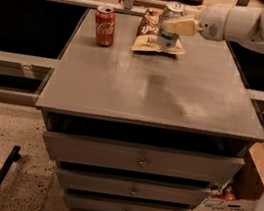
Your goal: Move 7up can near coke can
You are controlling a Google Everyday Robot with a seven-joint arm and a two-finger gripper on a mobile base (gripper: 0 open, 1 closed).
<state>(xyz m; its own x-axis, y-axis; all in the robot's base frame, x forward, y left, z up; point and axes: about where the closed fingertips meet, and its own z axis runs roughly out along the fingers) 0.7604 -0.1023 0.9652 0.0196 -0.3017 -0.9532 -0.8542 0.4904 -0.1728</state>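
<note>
The 7up can (169, 32), silver-white with green markings, is held upright in the air above the chip bag. My gripper (178, 25) reaches in from the right and is shut on the can's upper half. The coke can (104, 25), red with white script, stands upright near the back left of the grey tabletop (159, 92). The 7up can is well to the right of the coke can.
A brown and cream chip bag (153, 34) lies at the back middle of the tabletop, under the held can. The cabinet has several drawers (140, 159) below. A cardboard box (237, 197) sits on the floor at the right. A rail runs behind the table.
</note>
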